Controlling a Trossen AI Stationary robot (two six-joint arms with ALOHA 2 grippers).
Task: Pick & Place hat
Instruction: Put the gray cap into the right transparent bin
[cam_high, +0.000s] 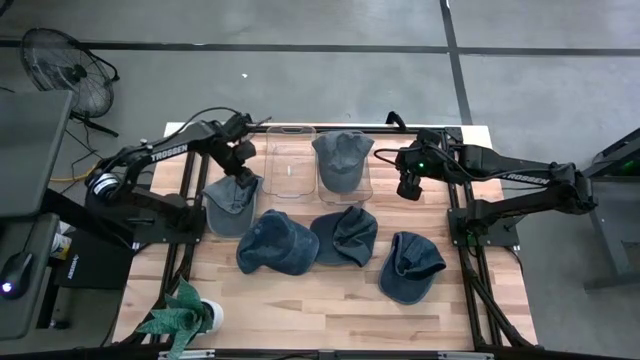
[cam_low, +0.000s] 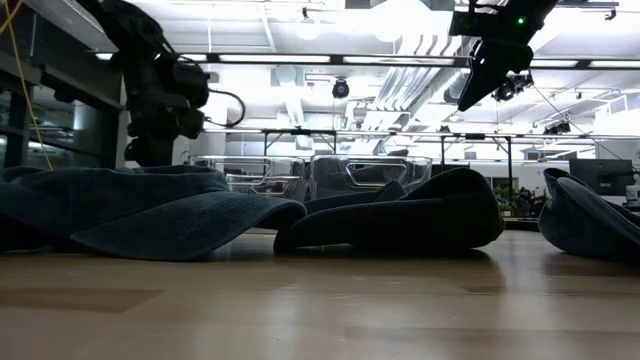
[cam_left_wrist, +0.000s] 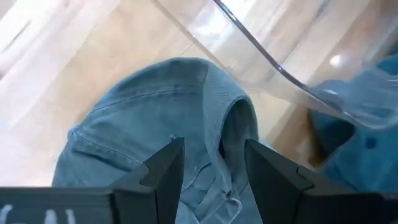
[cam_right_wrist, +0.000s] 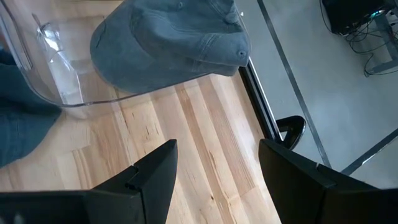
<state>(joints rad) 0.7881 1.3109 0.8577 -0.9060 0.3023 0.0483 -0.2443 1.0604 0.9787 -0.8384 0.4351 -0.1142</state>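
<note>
While the left end effector (cam_high: 243, 168) hangs low over a blue cap (cam_high: 231, 203) just left of the empty clear bin (cam_high: 289, 160), its fingers (cam_left_wrist: 166, 171) stand parted astride the cap's crown without pinching it. Right of that bin sits a second clear bin (cam_high: 345, 180) with a grey cap (cam_high: 341, 156) resting in it. Further right, the right end effector (cam_high: 409, 186) hovers open and empty over bare table (cam_high: 300, 295). Three more blue caps (cam_high: 340, 234) lie in front of the two bins and to their right.

Front table (cam_high: 330, 300) bare — hats (cam_high: 277, 243) mid-table.
</note>
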